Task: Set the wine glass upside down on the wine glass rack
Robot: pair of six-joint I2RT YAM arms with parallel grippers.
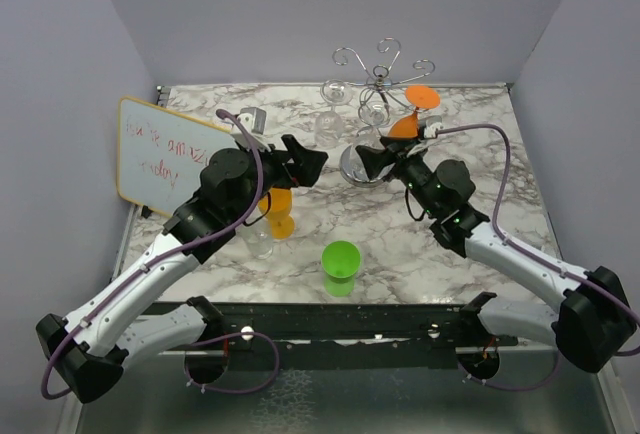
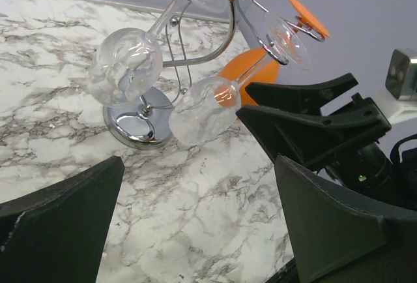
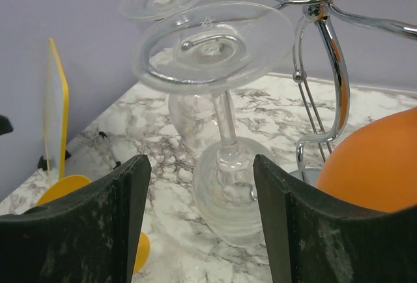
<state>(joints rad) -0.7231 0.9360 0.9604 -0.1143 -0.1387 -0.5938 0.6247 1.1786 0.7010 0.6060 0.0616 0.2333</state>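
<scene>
At the near side of the rack (image 1: pixel 381 69), the wine glass (image 3: pixel 223 133) hangs upside down, its foot caught over a curled arm and its bowl low between the fingers of the right gripper (image 1: pixel 368 161), which stand apart on either side of the bowl rather than pinched on it. Just left of the rack, the left gripper (image 1: pixel 310 162) hovers with its jaws spread wide and nothing between them. Other clear glasses and an orange glass (image 1: pixel 405 126) hang from the rack too, and a green glass (image 1: pixel 341 266) stands well in front of it.
</scene>
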